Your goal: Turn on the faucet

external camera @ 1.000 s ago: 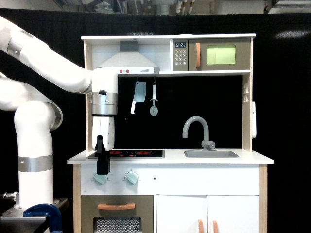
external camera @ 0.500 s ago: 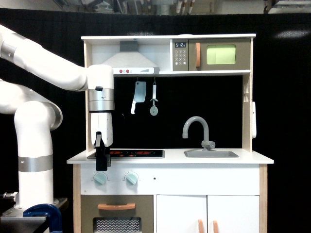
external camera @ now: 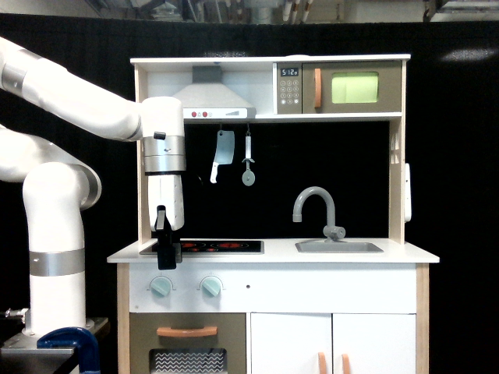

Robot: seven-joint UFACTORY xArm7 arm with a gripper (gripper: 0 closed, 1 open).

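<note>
The faucet (external camera: 315, 202) is a matte grey arched spout at the back of the sink (external camera: 339, 247), on the toy kitchen's right side in the exterior view. Its small lever (external camera: 335, 231) sits at the base, right of the spout. My gripper (external camera: 166, 262) hangs point-down in front of the counter's left end, just above the left mint-green knob (external camera: 161, 287). It is far to the left of the faucet and touches nothing. Its black fingers appear side-on as one dark block, so the gap between them is hidden.
A second green knob (external camera: 210, 287) sits right of the first. The black stovetop (external camera: 222, 246) lies between gripper and sink. A toy cleaver (external camera: 222, 153) and a utensil (external camera: 247, 160) hang under the hood. The microwave (external camera: 339, 88) is on the top shelf.
The gripper has risen a little from the left stove knob's level, and the wrist has lifted with it. The faucet and its lever have not moved.
</note>
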